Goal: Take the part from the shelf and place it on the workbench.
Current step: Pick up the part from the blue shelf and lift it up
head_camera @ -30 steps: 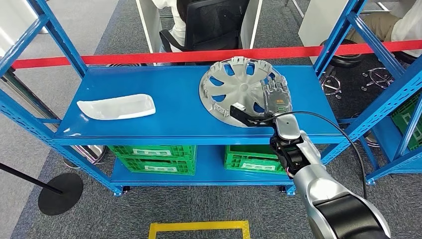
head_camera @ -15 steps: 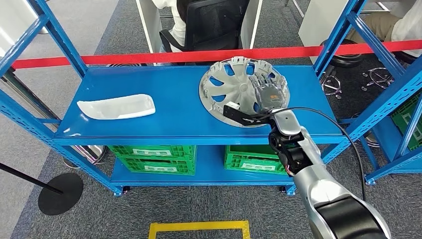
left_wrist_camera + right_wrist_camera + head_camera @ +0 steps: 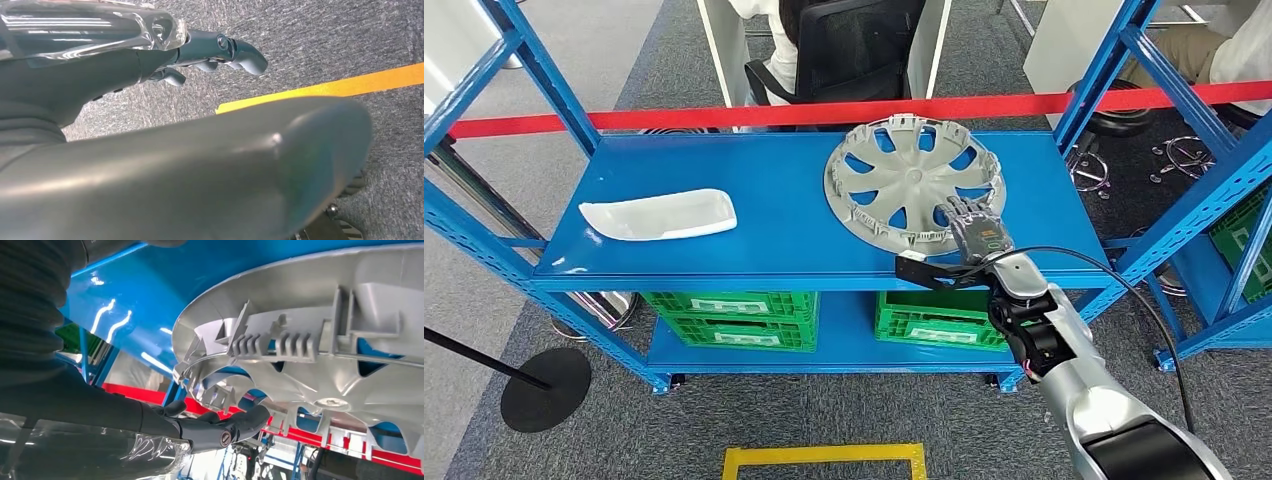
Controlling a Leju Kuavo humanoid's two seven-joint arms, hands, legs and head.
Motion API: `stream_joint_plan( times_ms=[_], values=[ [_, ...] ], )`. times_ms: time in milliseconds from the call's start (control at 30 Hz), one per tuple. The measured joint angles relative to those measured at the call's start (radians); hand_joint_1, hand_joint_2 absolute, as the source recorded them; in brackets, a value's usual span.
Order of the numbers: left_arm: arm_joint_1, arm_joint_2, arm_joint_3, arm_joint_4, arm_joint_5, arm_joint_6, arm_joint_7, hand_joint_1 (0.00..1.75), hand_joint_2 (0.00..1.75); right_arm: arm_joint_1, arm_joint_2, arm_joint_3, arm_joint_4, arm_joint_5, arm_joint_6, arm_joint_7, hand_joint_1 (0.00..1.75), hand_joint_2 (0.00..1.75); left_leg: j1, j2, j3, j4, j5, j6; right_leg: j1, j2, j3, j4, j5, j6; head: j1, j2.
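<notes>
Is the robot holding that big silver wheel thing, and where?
Not clearly: the right hand is at the wheel cover's near rim, but no grip shows. The left hand holds nothing.

The left hand [image 3: 220, 50] hung over the grey carpet [image 3: 325, 35], holding nothing, near a yellow line [image 3: 350, 86] on the floor.

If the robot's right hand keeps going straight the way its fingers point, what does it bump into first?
Most likely the grey wheel cover. The right hand points across the blue shelf at its near rim; depth is unclear, so it may touch already.
</notes>
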Motion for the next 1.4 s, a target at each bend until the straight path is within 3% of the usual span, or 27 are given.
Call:
stream_joint_plan(
  times_ms=[267,633,933,1400],
  values=[
    [0.001,0.000,0.000,0.000,0.000,0.000,0.000,0.00,0.00,0.009,-0.019,0.013,-0.011,-0.006,0.005,0.029,0.00,1.75,0.000,-0.001,0.002,0.000,0.000,0.000,0.000,0.000,0.001,0.000,0.000,0.000,0.000,0.000],
    [0.005,-0.001,0.000,0.000,-0.008,-0.002,-0.001,0.00,0.00,0.085,-0.074,0.009,-0.019,-0.054,-0.091,0.070,0.00,1.75,0.001,0.000,0.028,0.000,-0.011,0.000,0.001,0.000,0.028,-0.007,-0.008,0.001,0.000,0.000],
    [0.006,0.000,0.000,0.000,-0.007,-0.002,-0.001,0.00,0.00,0.192,-0.068,0.009,-0.028,-0.084,-0.078,0.066,0.00,1.75,0.000,0.000,0.030,0.000,-0.014,0.002,0.001,0.000,0.035,-0.009,-0.010,0.003,0.000,0.000],
    [0.006,0.001,0.000,0.000,-0.001,-0.002,0.000,0.00,0.00,0.198,-0.050,0.004,-0.028,-0.097,-0.064,0.056,0.00,1.75,0.001,0.002,0.031,0.000,-0.016,0.000,0.002,0.002,0.034,-0.009,-0.011,0.002,0.000,0.000]
  ],
)
